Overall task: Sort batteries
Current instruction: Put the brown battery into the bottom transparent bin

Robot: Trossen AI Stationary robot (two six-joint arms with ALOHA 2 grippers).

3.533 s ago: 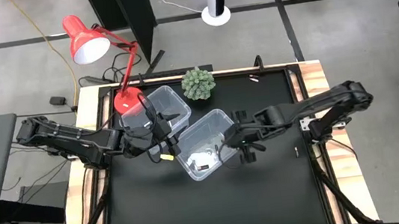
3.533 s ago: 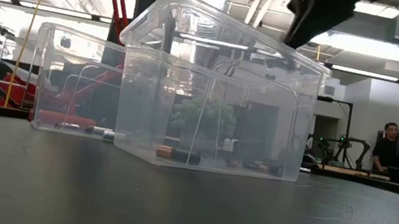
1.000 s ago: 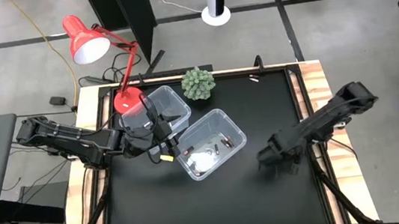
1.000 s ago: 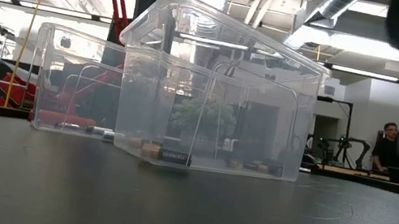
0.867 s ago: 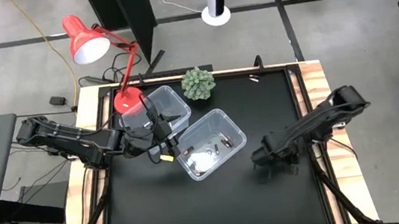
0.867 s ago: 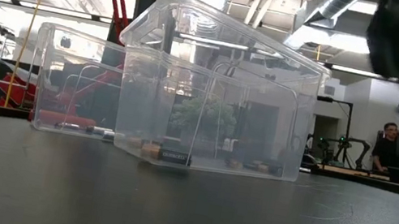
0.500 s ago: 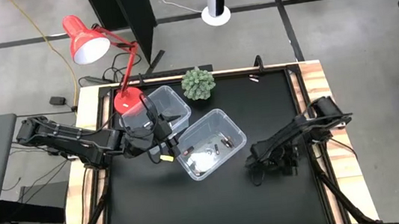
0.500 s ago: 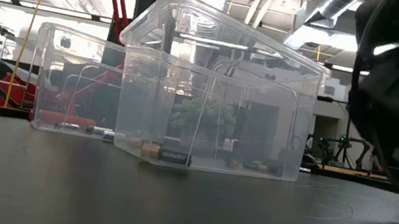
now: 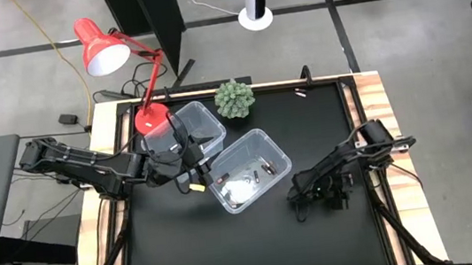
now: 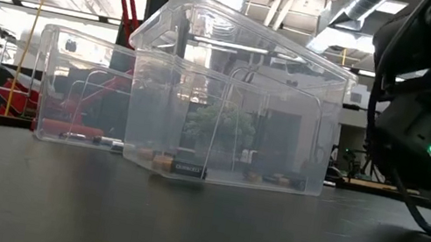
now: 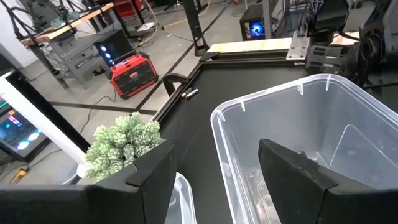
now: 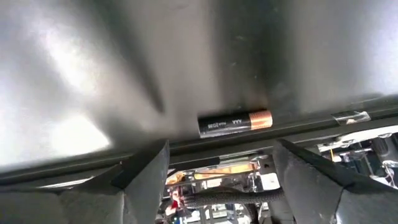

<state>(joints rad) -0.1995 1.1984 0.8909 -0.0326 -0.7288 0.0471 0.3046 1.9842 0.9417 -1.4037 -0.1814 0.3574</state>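
On the black table (image 12: 93,74), a black, copper-tipped battery (image 12: 235,122) lies flat

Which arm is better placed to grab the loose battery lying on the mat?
The right. Its open right gripper is low over the battery, fingers either side. The left gripper sits at the nearer bin.

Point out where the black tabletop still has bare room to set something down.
Free: the black tabletop's near strip, in front of both clear plastic bins, and its far right corner beside the small green plant. Crowded: the bins with the left gripper, and around the right gripper.
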